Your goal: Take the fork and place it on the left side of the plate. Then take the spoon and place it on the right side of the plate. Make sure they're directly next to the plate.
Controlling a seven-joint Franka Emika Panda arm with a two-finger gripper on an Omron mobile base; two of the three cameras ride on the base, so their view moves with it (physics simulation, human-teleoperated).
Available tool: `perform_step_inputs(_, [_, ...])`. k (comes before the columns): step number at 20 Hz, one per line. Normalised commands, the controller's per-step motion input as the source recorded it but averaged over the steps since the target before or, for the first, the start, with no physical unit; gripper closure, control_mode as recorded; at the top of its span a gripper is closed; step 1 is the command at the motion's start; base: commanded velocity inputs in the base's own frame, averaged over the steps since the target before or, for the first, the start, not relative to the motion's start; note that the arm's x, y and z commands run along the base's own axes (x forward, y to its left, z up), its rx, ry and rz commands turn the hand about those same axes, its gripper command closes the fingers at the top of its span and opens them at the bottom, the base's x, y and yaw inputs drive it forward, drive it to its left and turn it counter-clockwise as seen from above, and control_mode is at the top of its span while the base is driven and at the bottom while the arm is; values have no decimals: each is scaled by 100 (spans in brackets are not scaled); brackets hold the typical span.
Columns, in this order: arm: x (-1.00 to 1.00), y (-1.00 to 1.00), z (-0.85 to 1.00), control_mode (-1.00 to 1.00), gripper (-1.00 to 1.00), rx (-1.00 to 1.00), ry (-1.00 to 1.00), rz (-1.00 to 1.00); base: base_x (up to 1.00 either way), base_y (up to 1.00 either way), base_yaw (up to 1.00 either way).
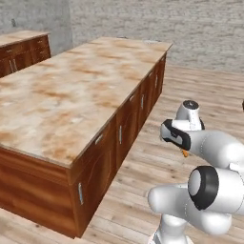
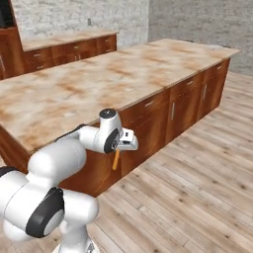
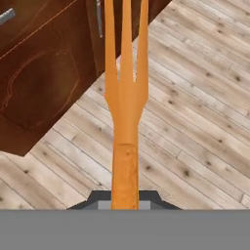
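My gripper (image 2: 119, 151) is shut on the handle of the orange fork (image 2: 116, 161), which hangs down beside the island's front, over the wooden floor. In the hand view the fork (image 3: 126, 97) runs straight up from my gripper (image 3: 125, 199), its three tines pointing toward a dark wood cabinet door. From the left base view a bit of the fork (image 1: 185, 153) pokes out below the hand, the gripper (image 1: 183, 148) being mostly hidden behind the wrist. The plate and the spoon are out of view.
A long island with a marbled tan counter (image 1: 71, 95) and brown cabinet fronts (image 2: 163, 116) stands just left of the arm. A second counter (image 2: 69, 39) runs along the back wall. Open plank floor (image 2: 197, 188) spreads to the right.
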Motion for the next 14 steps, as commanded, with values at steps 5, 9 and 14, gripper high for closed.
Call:
perform_step_inputs(5, [0, 0, 0, 100, 100, 0, 0, 0, 66, 0, -29])
perform_step_inputs(9, [0, 0, 0, 100, 100, 0, 0, 0, 73, 0, -23])
perform_step_inputs(14, [0, 0, 0, 100, 100, 0, 0, 0, 82, -8, -10])
